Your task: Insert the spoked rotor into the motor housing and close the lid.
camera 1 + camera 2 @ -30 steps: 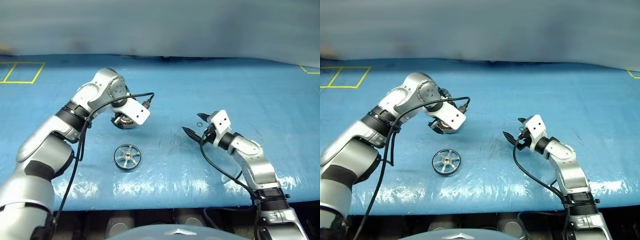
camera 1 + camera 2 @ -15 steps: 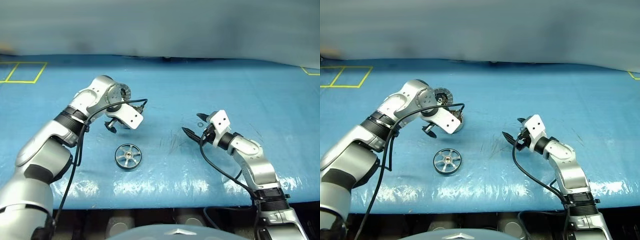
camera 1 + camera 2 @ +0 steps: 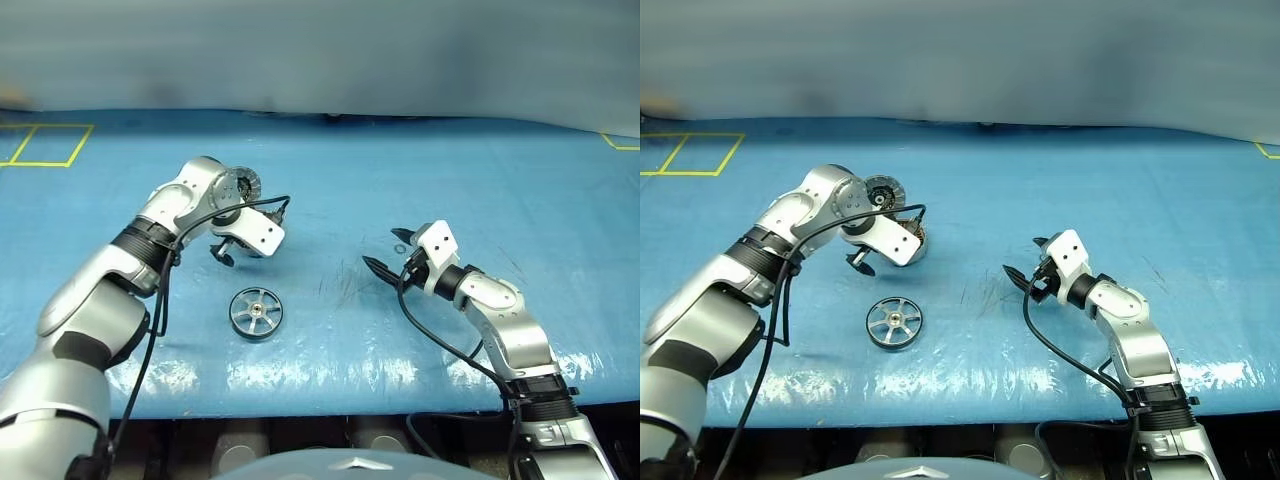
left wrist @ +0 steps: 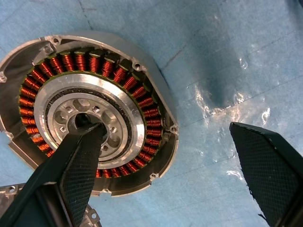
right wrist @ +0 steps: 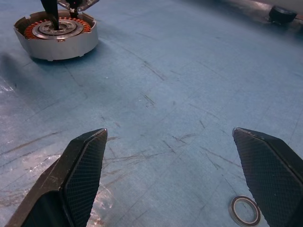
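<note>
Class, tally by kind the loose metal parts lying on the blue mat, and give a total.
Round silver motor housing with copper coils: 1
Round silver spoked rotor wheel: 1
Small thin metal ring: 1
Total: 3

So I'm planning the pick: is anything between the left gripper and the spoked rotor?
Nothing visible. The spoked rotor lies alone on the blue table, just nearer than the open left gripper, which hangs over the motor housing.

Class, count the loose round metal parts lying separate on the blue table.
2: the spoked rotor near the front edge, below the left gripper, and a small ring beside the right gripper. Others may be hidden.
</note>
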You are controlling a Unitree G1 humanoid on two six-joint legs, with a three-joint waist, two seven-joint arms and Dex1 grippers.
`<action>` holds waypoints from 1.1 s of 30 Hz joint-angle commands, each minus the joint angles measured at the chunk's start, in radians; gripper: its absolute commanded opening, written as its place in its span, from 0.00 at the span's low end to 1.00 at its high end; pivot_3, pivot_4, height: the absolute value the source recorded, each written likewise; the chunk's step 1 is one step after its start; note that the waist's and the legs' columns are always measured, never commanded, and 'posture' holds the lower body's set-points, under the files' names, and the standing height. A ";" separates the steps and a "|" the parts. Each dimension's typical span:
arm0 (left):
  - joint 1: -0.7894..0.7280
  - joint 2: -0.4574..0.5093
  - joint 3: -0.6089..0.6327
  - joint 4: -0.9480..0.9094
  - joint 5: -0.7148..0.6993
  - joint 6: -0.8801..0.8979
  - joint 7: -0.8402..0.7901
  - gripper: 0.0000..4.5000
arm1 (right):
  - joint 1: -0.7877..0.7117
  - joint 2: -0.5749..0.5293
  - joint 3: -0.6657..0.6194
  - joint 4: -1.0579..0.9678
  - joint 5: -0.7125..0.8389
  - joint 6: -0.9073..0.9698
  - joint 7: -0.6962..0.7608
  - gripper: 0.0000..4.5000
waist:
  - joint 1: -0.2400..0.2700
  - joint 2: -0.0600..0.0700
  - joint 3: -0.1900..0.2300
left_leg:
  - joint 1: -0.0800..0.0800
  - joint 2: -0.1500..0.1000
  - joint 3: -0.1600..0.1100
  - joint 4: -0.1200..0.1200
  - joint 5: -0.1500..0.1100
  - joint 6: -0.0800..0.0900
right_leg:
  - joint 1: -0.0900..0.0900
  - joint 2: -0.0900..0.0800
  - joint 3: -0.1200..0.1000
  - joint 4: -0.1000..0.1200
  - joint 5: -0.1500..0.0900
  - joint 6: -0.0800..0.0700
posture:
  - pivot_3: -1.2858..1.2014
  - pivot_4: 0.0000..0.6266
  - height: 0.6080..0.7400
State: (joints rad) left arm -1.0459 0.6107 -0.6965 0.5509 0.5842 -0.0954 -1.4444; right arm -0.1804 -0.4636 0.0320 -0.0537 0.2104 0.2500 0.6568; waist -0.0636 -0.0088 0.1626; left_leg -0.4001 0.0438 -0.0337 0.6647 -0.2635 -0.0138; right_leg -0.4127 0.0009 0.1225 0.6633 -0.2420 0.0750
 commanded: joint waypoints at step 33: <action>0.015 -0.218 -0.011 -0.062 -0.006 -0.192 -0.012 0.46 | 0.126 0.027 -0.089 -0.116 0.013 -0.030 -0.096 1.00 | 0.029 0.005 -0.004 | 0.003 -0.002 0.000 0.002 0.001 0.001 | 0.005 -0.002 0.001 0.000 0.001 0.002 | 0.52 0.24 1.00</action>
State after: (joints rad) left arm -1.0210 0.4104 -0.6914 0.5100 0.6036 -0.2592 -1.4485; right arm -0.0576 -0.4363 -0.0279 -0.1251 0.2136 0.2403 0.5714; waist -0.0348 -0.0039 0.1588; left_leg -0.3965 0.0415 -0.0335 0.6667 -0.2629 -0.0130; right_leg -0.4080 -0.0010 0.1230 0.6639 -0.2411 0.0767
